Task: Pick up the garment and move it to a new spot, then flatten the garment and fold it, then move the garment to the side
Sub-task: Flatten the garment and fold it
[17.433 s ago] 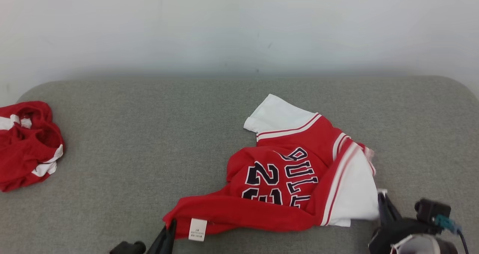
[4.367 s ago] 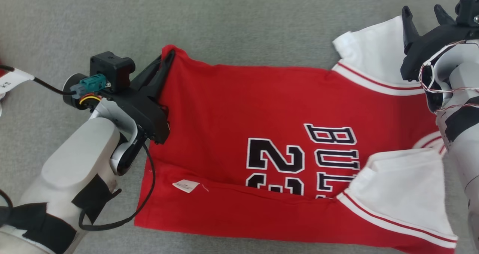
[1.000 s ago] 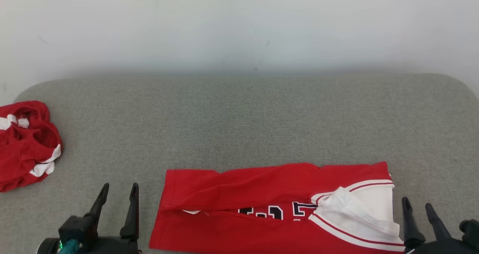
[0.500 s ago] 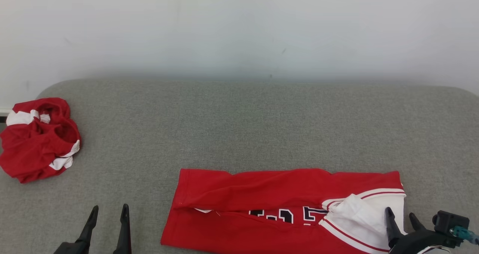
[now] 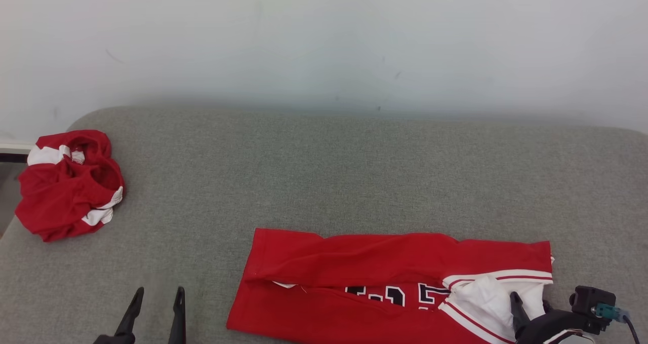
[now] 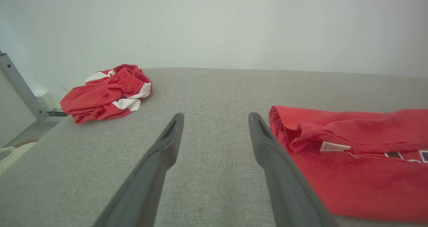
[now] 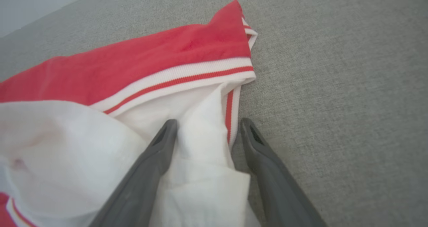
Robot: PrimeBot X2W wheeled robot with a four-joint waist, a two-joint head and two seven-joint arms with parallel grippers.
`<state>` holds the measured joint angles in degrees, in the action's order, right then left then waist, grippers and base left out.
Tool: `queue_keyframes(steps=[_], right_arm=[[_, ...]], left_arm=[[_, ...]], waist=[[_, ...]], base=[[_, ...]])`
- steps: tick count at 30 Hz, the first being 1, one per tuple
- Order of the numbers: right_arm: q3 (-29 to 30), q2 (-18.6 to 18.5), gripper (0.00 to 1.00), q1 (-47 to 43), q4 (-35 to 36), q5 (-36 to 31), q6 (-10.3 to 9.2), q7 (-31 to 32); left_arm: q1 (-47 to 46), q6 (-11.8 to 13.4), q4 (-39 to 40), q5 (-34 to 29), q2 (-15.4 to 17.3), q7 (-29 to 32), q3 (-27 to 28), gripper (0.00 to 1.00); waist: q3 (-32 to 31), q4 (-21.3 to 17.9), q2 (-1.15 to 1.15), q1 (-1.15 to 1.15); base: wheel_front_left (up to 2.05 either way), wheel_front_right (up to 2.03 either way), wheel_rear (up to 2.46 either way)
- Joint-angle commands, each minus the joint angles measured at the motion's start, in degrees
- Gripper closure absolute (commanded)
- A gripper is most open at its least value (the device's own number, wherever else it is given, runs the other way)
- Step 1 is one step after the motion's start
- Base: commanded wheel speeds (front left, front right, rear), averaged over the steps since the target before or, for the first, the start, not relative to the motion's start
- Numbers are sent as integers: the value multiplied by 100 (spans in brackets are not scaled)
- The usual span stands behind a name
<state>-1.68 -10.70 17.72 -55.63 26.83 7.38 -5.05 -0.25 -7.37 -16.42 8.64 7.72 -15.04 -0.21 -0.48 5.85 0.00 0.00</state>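
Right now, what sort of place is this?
Probably a lab bay for garment folding: grey fabric-covered table against a bare white wall, metal frame post beside it, a half-folded red jersey and crumpled red shorts on top.

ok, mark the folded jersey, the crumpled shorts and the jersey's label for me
folded jersey (image 5: 374,255), head view, red top flap.
crumpled shorts (image 5: 61,207), head view, red middle of the heap.
label (image 6: 334,147), left wrist view, middle of the white tag.

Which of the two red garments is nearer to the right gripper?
The flat folded jersey with black lettering: the right gripper straddles its white sleeve. The crumpled red garment lies far left.
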Motion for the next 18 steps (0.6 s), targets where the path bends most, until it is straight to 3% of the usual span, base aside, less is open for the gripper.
queue_keyframes(steps=[1, 2, 9, 18], right_arm=[[-131, 137, 65, -9, -132, 90, 19, 37], [-185, 142, 100, 2, -154, 135, 19, 22], [-354, -110, 100, 102, -291, 408, 10, -330], [-28, -1073, 100, 219, -342, 378, 5, -894]], left_arm=[[86, -2, 30, -27, -13, -11, -13, 0], [119, -4, 58, -17, -31, -11, -10, 0], [285, -8, 238, 16, -90, -11, -52, 0], [413, -8, 333, 32, -78, -11, -128, 0]], waist=[[-6, -5, 0, 0], [-10, -10, 0, 0], [-61, -53, 0, 0], [-138, -145, 0, 0]], base=[[0, 0, 0], [0, 0, 0], [0, 0, 0], [0, 0, 0]])
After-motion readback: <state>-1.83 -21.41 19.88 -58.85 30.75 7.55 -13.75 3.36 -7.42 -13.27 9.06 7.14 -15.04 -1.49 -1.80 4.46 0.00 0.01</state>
